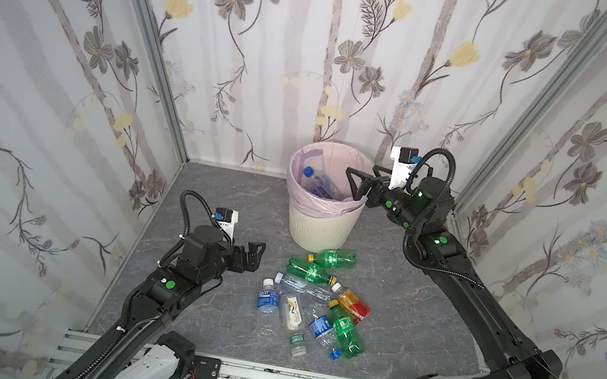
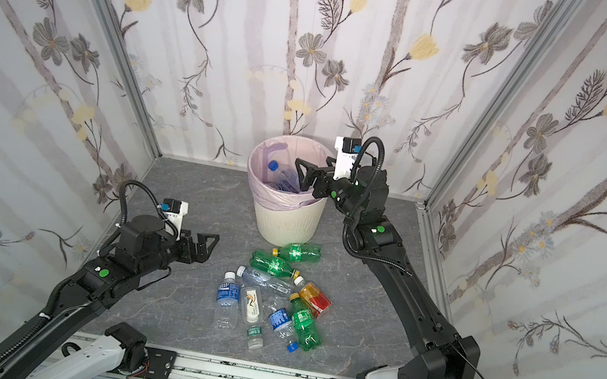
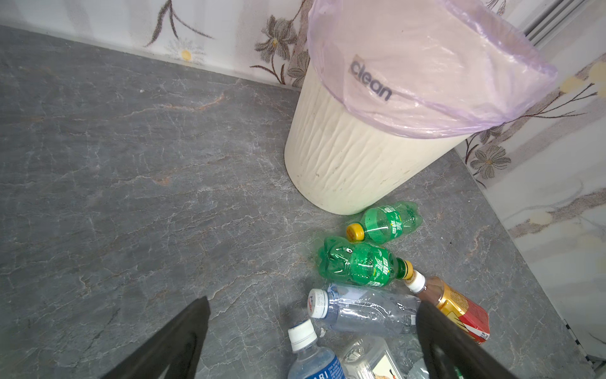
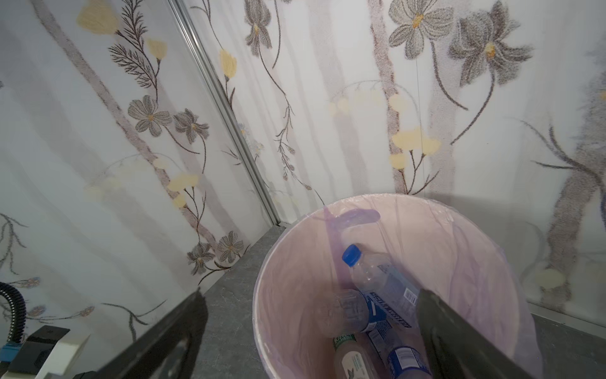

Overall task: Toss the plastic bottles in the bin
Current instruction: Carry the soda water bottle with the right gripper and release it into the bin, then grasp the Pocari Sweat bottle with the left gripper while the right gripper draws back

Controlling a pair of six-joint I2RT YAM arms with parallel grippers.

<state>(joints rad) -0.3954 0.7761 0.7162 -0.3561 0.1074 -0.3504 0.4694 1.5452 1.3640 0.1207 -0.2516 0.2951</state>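
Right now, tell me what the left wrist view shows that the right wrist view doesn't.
Only left wrist: the ribbed outside of the bin and bottles on the floor, including a green bottle and the orange-red bottle. Only right wrist: the bin's inside, where a blue-capped bottle lies among others. Both: the pink liner, floral wall, and open, empty jaws, left gripper and right gripper respectively.

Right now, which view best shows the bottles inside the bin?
Right wrist: it looks into the bin, several bottles visible. Both top views catch mainly one blue-capped bottle. Left wrist: only the bin's outside.
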